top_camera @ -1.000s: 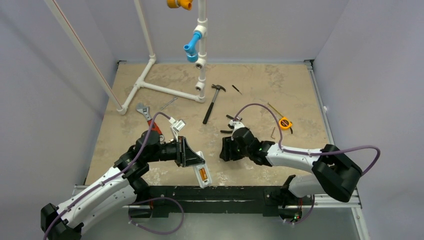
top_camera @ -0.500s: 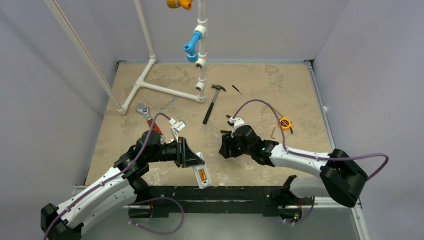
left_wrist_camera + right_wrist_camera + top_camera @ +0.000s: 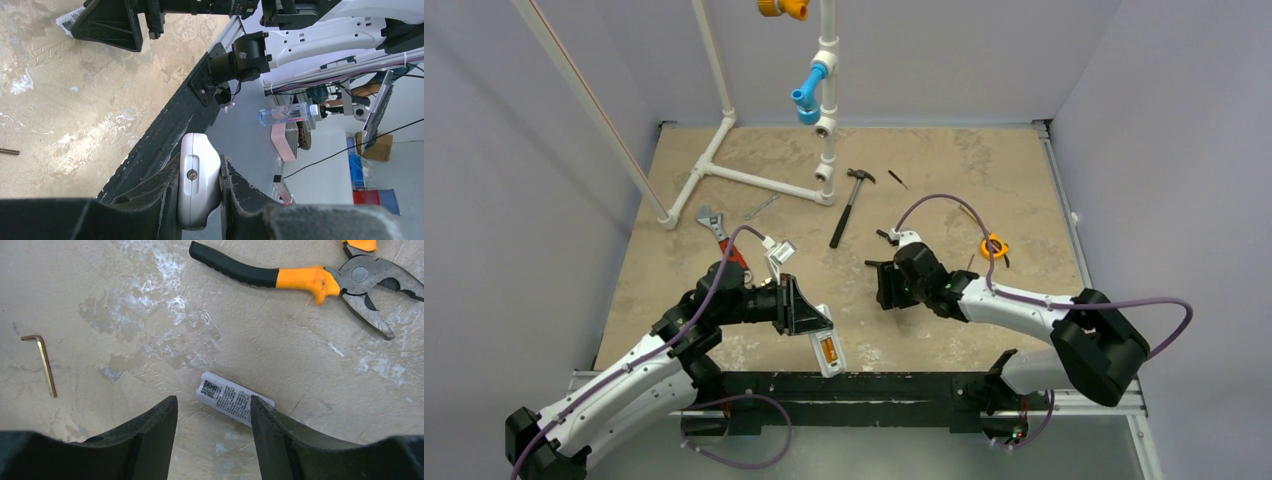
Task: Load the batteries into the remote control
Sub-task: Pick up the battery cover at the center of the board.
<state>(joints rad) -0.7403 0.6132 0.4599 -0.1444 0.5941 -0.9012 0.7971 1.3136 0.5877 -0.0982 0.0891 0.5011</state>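
My left gripper [image 3: 814, 321] is shut on the remote control [image 3: 836, 365], a slim white handset held out over the table's near edge with its back up. The batteries [image 3: 829, 348] show as an orange block in its recess. In the left wrist view the remote's rounded white end [image 3: 198, 185] is clamped between both fingers. My right gripper [image 3: 883, 288] hangs open just above the table, jaws pointing down. Between its fingers [image 3: 150, 435] lies a small white labelled cover [image 3: 233, 399], flat on the table and untouched.
Orange-handled pliers [image 3: 320, 277] lie just beyond the cover, and a brass hex key [image 3: 44, 362] to its left. A hammer [image 3: 849, 205], tape measure [image 3: 994, 247], adjustable wrench [image 3: 714, 225] and white pipe frame [image 3: 754, 180] sit farther back. A black rail [image 3: 894, 385] borders the near edge.
My right gripper has moved a little away from the arm bases and to the right, and its elbow has shifted. The left arm and the remote have stayed still.
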